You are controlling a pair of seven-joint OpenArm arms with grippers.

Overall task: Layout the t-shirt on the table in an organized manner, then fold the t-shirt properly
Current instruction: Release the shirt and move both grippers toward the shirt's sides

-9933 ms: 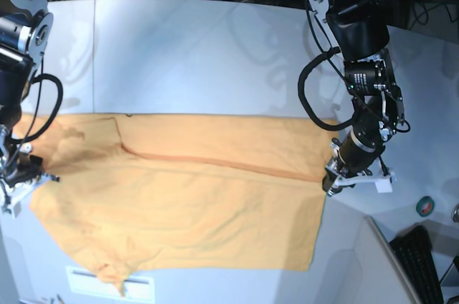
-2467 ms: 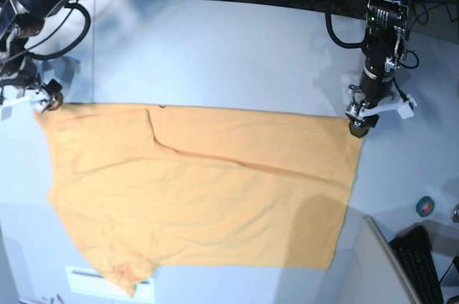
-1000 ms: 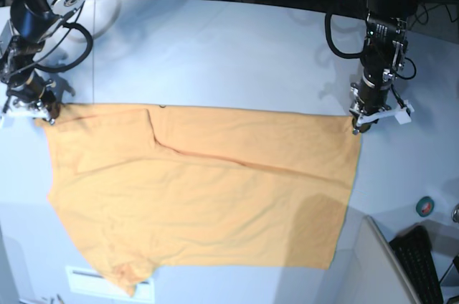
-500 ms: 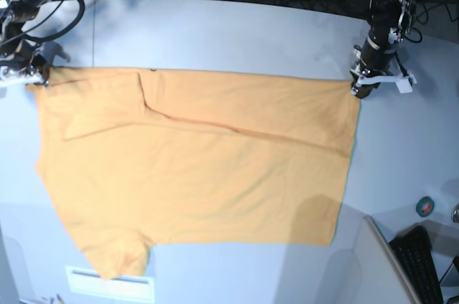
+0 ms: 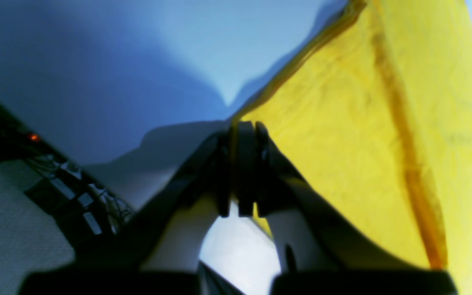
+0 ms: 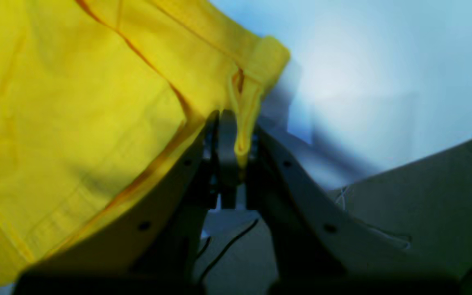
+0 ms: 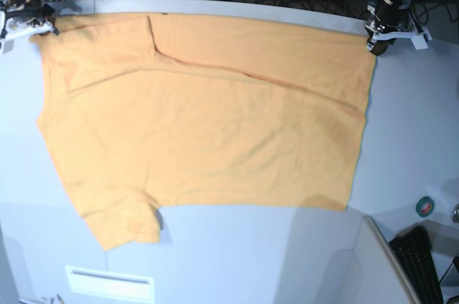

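Nearest to the camera, the table (image 7: 237, 261) shows a wide bare strip in front of the t-shirt (image 7: 208, 125), with only a pale label strip (image 7: 109, 280) near the front edge, below the shirt's lower sleeve. On the side of the shirt's hem the bare top narrows toward a keyboard (image 7: 423, 261) and a small tape roll (image 7: 425, 206). The shirt lies spread flat over the middle of the table, its far edge close to the table's far edge. At the far hem corner the left gripper (image 7: 376, 40) is clenched on the cloth. At the far sleeve corner the right gripper (image 7: 43, 28) pinches the cloth too; its jaws are closed over a fold of the edge.
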